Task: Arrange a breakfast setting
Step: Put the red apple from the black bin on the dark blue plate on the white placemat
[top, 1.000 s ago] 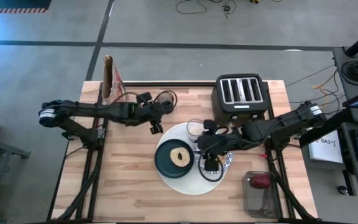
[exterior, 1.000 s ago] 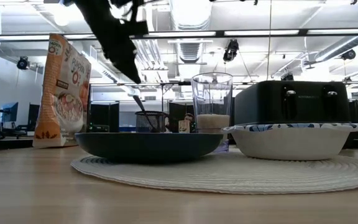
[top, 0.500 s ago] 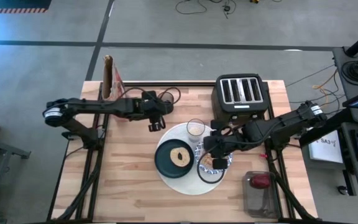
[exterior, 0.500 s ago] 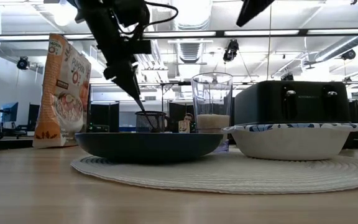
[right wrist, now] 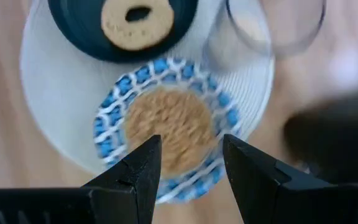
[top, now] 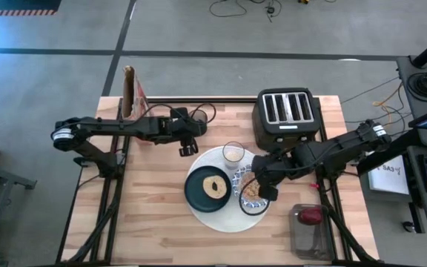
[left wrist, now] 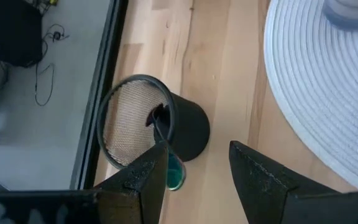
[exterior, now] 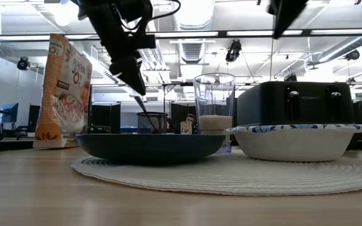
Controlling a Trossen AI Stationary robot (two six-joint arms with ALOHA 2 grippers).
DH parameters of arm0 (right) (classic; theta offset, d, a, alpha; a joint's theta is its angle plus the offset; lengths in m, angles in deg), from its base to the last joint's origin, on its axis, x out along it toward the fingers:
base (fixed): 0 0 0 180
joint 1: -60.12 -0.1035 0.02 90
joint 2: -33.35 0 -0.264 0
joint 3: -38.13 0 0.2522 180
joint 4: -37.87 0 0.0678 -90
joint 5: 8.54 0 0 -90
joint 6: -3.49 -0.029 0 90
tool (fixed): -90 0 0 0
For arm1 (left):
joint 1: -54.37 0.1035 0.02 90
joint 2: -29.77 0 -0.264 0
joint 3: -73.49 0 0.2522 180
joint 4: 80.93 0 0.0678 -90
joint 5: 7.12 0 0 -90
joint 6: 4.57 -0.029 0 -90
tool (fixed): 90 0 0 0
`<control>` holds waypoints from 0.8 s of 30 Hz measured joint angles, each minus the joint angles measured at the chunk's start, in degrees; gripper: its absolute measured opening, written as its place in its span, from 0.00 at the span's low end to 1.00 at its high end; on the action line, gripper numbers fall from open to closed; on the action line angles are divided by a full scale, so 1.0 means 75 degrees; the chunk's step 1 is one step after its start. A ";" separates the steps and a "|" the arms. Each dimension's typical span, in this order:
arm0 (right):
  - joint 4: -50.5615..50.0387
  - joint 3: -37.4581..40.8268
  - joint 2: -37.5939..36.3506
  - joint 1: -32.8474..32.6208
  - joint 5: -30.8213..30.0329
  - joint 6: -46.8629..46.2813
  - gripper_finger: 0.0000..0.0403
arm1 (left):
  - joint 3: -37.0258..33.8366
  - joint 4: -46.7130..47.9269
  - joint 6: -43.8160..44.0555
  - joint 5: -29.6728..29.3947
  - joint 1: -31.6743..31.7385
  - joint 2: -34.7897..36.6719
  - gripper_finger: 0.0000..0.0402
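Counter scene: right gripper (top: 264, 187) is over the bowl (top: 252, 195), jaws parted and empty. Left gripper (top: 187, 147) hangs over the mesh cup (left wrist: 151, 127), jaws released. Bagel (top: 214, 186) sits on the plate (top: 196, 194).

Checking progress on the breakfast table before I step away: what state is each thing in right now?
Plate: on the mat, holding the bagel.
Bowl: on the mat, filled with cereal.
Glass: upright on the mat.
Mesh cup: upright, a utensil inside.
Toaster: slots empty.
Left gripper: open, empty, above the mesh cup.
Right gripper: open, empty, over the bowl.
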 joint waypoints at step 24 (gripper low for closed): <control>-0.1602 0.1356 0.0102 -0.2626 0.4824 -0.8272 0.56 | 0.0062 -0.0010 0.0261 0.0489 -0.0017 0.1105 0.39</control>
